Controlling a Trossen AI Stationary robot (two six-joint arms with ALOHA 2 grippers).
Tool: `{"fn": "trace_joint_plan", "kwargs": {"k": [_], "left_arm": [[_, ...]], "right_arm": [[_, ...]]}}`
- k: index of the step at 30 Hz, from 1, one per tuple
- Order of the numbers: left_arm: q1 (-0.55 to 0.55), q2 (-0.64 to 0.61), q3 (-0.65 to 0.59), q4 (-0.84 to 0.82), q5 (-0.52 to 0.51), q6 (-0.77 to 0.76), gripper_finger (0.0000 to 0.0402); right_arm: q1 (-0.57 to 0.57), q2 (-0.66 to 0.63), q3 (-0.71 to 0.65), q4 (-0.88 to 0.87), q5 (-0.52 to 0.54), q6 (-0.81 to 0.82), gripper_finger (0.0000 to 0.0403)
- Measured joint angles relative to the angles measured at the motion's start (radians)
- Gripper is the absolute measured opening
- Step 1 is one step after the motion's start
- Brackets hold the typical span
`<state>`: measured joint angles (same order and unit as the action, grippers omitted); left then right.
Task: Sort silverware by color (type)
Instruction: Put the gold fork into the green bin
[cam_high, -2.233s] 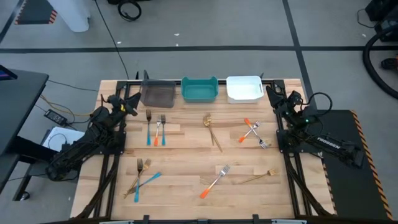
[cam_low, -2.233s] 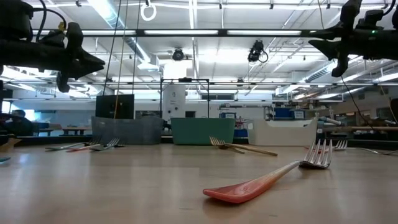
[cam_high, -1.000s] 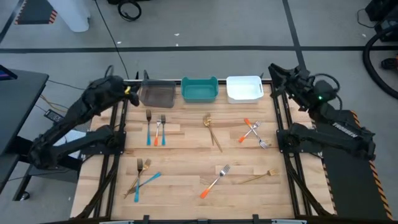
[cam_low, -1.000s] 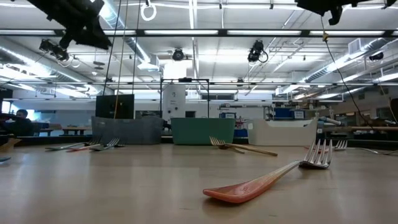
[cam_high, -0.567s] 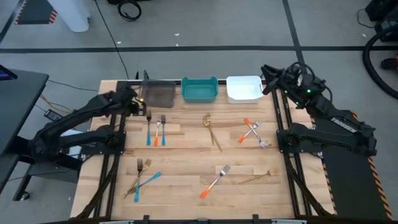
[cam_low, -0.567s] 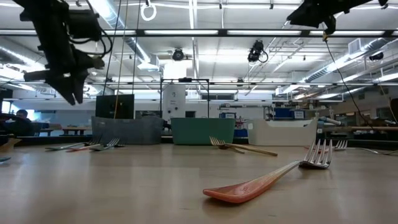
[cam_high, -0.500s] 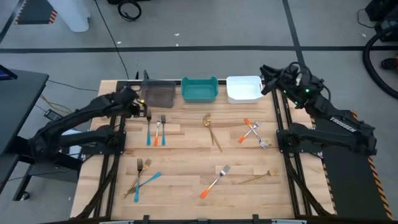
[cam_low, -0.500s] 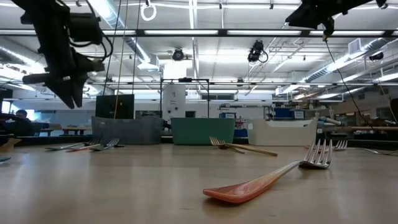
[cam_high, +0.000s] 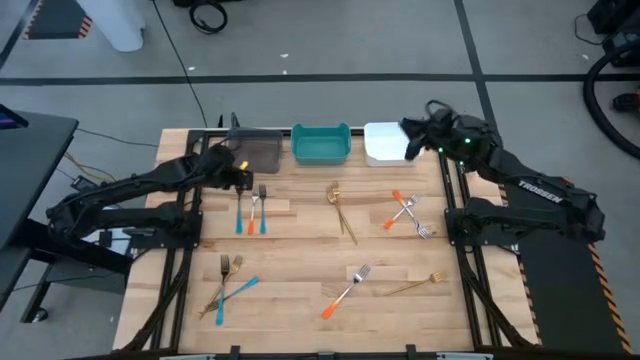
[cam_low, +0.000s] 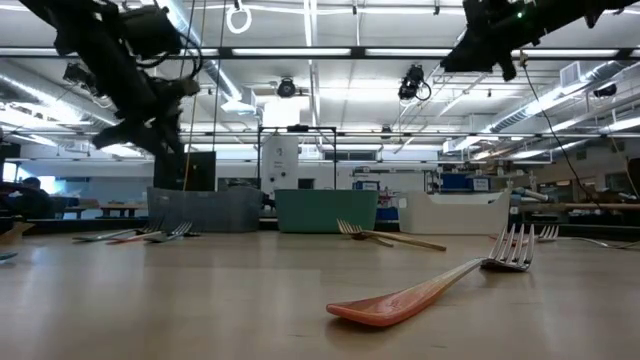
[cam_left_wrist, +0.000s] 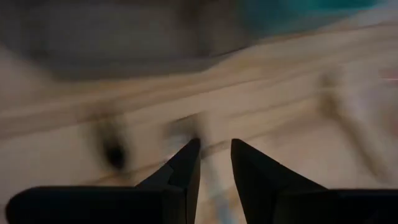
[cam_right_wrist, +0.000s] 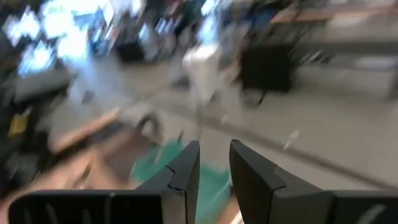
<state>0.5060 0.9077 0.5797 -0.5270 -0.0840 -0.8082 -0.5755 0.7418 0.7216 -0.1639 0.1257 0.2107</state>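
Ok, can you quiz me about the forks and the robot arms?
1. True or false: the teal bin stands between the grey bin and the white bin.
2. The left gripper is nearest to: A the white bin, B a blue-handled fork, C the teal bin.
3. What colour is the handle of the fork closest to the low camera?
Key: 1 true; 2 B; 3 orange.
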Motion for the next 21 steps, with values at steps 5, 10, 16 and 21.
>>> {"fn": "trace_joint_plan", "kwargs": {"k": [5, 10, 16, 21], "left_arm": [[-0.091, 0.000, 0.000, 0.242, 0.045, 0.081, 0.0099], [-0.162, 0.000, 0.000, 0.404, 0.064, 0.177, 0.0099], [-0.204, 0.002, 0.001, 0.476, 0.076, 0.191, 0.0098], [-0.206, 0.002, 0.001, 0.475, 0.076, 0.192, 0.0098]], "right_arm": [[0.026, 0.037, 0.000, -0.236, -0.181, 0.039, 0.0095], [0.081, 0.080, 0.000, -0.430, -0.217, 0.128, 0.0095], [0.204, 0.198, 0.000, -0.429, -0.209, 0.233, 0.0095], [0.294, 0.324, 0.000, -0.317, -0.163, 0.354, 0.0095]]}}
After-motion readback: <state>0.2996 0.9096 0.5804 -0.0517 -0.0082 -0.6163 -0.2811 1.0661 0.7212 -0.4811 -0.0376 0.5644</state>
